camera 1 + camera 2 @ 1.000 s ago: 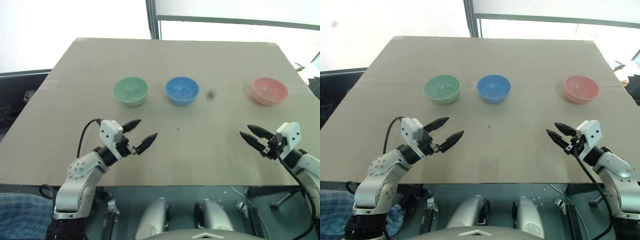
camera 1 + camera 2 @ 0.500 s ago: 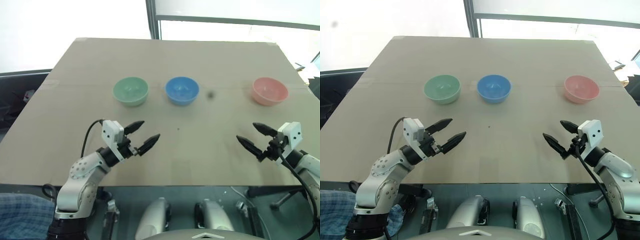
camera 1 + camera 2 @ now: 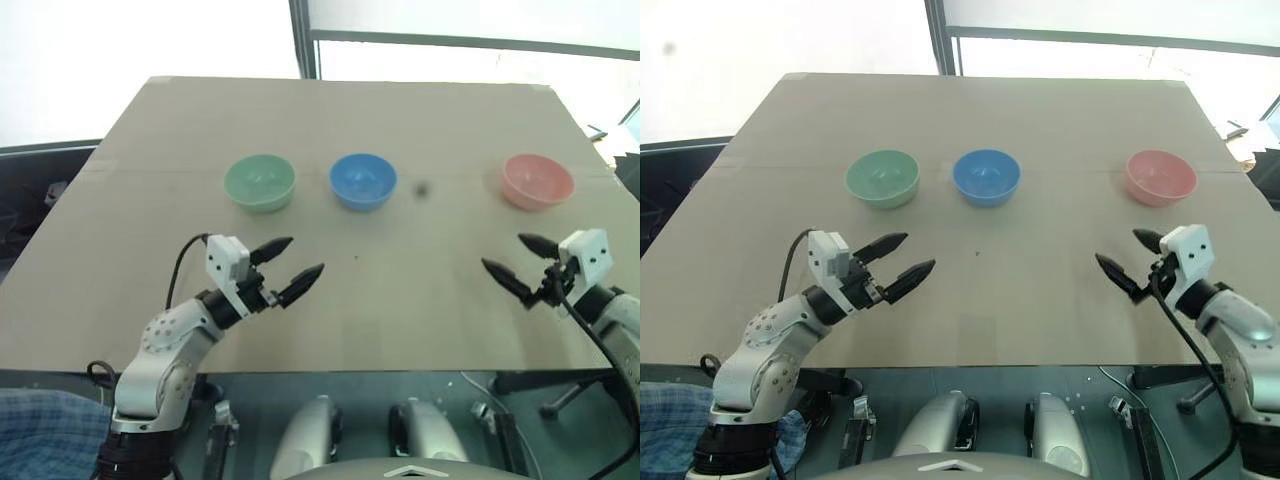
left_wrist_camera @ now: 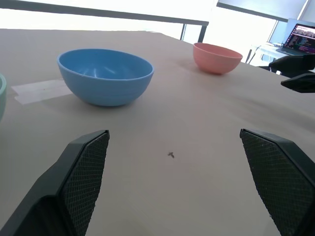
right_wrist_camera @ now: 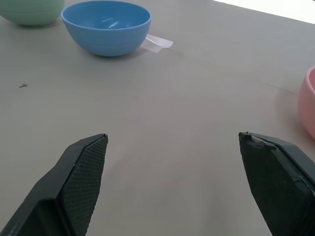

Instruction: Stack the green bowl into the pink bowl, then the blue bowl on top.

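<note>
Table [image 3: 400,320] seen from above, brown and flat; three bowls set in a row across its far half, all upright, none stacked. Green bowl [image 3: 260,182] at the robot's left; blue bowl [image 3: 362,181] just beside it toward the middle, the two apart, not touching; pink bowl [image 3: 538,182] well apart at the right, near the table's right edge. A small dark spot [image 3: 422,187] noted between blue and pink in the left eye view is a smudge on the lens, not on the table. A strip of clear tape [image 5: 158,42] seen lying flat by the blue bowl in the right wrist view.

Left gripper [image 3: 296,268] held over the near left part of the table, pointing toward the middle; fingers spread wide, nothing between them; green bowl lies beyond it, apart. Right gripper [image 3: 520,263] held over the near right part, pointing inward; fingers likewise spread, nothing gripped; pink bowl lies beyond it, apart.

In the left wrist view the green bowl is cut off at the frame edge, only a sliver of rim [image 4: 1,96] shown; the right gripper's dark fingertips [image 4: 295,73] appear past the pink bowl, partly cut off. In the right wrist view the pink bowl [image 5: 307,105] is cut by the frame edge and the green bowl [image 5: 32,11] shows its lower part only. A laptop screen [image 4: 305,37] is made out beyond the table; its contents unreadable. The right arm is partly cut off at the frame edge in the head views.
</note>
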`<action>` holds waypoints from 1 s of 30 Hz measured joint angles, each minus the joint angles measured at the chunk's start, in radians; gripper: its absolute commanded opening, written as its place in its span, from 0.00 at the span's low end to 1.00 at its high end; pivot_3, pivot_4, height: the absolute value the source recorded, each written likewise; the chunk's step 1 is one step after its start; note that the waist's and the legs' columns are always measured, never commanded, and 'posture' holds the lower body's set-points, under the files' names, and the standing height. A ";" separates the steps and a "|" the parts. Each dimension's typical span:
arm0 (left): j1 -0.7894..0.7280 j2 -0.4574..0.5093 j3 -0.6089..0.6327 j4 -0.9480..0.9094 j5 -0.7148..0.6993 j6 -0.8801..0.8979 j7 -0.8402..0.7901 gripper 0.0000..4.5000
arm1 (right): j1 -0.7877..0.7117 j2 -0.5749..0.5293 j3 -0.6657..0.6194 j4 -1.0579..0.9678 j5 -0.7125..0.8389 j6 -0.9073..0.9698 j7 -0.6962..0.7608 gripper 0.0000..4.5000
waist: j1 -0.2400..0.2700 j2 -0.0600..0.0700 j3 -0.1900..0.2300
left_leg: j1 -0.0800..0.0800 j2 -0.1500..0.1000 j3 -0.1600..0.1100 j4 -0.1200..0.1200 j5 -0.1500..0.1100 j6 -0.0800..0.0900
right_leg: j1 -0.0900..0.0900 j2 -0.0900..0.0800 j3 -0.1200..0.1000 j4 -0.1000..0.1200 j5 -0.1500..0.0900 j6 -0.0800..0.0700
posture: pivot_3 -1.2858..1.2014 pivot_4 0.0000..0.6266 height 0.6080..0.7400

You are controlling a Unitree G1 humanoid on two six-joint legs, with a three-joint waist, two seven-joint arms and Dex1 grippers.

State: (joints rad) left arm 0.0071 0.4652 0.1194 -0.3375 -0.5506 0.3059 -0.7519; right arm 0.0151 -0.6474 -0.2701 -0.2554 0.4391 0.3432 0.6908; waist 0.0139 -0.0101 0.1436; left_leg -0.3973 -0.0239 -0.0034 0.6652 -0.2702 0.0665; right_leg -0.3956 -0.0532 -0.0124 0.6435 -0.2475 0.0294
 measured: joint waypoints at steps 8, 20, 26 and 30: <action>-0.078 -0.007 -0.004 -0.044 -0.124 0.042 -0.039 1.00 | -0.527 -0.148 0.188 0.485 -0.224 -0.019 0.059 0.99 | -0.001 0.002 0.001 | 0.000 0.000 0.001 0.002 0.001 -0.002 | 0.001 0.001 0.000 0.000 -0.001 -0.002 | 0.52 0.24 1.00; -0.107 -0.013 -0.034 -0.086 -0.147 0.060 -0.028 1.00 | -0.972 -0.115 0.437 1.233 -0.551 -0.292 0.117 0.99 | -0.003 0.002 0.001 | -0.002 -0.001 0.002 0.001 0.002 -0.003 | 0.000 0.001 0.001 -0.003 0.001 0.001 | 0.52 0.24 1.00; -0.113 -0.009 -0.040 -0.086 -0.147 0.058 -0.039 1.00 | -1.060 -0.087 0.485 1.444 -0.651 -0.333 0.084 0.88 | -0.005 0.002 0.001 | -0.002 -0.001 0.002 0.001 0.002 -0.003 | 0.000 0.001 0.001 -0.002 0.001 0.001 | 0.52 0.24 1.00; -0.115 -0.008 -0.041 -0.086 -0.146 0.054 -0.041 1.00 | -1.083 -0.072 0.501 1.500 -0.700 -0.378 0.079 0.55 | -0.010 0.002 0.002 | -0.002 -0.001 0.002 0.001 0.002 -0.003 | 0.000 0.001 0.001 -0.002 0.001 0.001 | 0.52 0.24 1.00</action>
State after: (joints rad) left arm -0.1075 0.4570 0.0779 -0.4236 -0.6968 0.3598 -0.7926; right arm -1.0682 -0.7190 0.2305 1.2448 -0.2608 -0.0344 0.7702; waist 0.0043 -0.0079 0.1452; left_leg -0.3991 -0.0246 -0.0011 0.6663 -0.2682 0.0636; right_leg -0.3955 -0.0521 -0.0116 0.6413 -0.2468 0.0303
